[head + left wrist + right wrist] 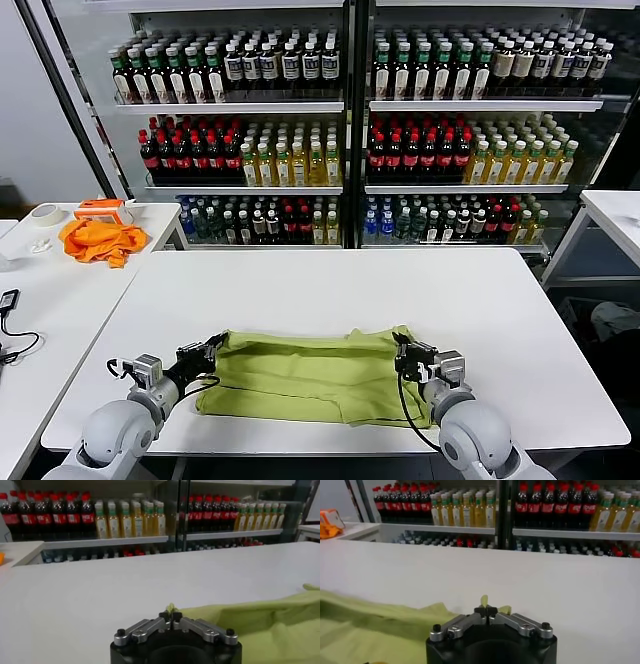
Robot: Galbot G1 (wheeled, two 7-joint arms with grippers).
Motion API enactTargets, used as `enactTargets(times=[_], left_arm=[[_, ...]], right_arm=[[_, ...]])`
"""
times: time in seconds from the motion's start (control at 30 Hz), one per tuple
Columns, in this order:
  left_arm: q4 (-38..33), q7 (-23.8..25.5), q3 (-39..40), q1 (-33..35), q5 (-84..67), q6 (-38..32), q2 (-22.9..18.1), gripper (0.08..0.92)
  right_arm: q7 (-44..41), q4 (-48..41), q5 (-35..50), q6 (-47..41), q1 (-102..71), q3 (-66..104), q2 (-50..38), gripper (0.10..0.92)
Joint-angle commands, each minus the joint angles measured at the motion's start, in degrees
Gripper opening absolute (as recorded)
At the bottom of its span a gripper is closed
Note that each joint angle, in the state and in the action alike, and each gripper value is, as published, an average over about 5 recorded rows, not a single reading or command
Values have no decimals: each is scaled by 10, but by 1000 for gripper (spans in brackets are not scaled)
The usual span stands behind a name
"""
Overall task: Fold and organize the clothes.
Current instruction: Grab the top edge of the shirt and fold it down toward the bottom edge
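The lime T-shirt [310,378] lies folded in a wide band near the front edge of the white table [330,290]. My left gripper [216,347] is shut on the shirt's far left corner, and a bit of lime fabric pokes out between its tips in the left wrist view [170,614]. My right gripper [400,346] is shut on the shirt's far right corner, with fabric pinched between its tips in the right wrist view [485,610]. The shirt also shows in the left wrist view [260,617] and in the right wrist view [375,622].
A bright orange cloth [98,240], an orange box [104,210] and a tape roll [45,214] lie on a side table at the left. Drink coolers full of bottles [350,120] stand behind the table. Another white table [615,215] is at the right.
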Motion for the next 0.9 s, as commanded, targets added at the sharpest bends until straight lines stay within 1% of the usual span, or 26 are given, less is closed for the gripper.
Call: enactTargets(times=[0.03,0.4,0.7,0.9], left_arm=[[-10,0,-3,13,-2,2,2,81],[-24,-2,-15,34,2,7,3,81],[-31,0,-21,49,4,7,8,81],[-27,1,-19,52,9,6,7,81]], right_arm=[[1,17,-4,-1,-18,2,-5,104],[-1,13,-7,0,-35,6,-5,104],[-1,49,-6,-3,-59,9,-12,104],[0,58,-15,-5,-78,4,-13,104]])
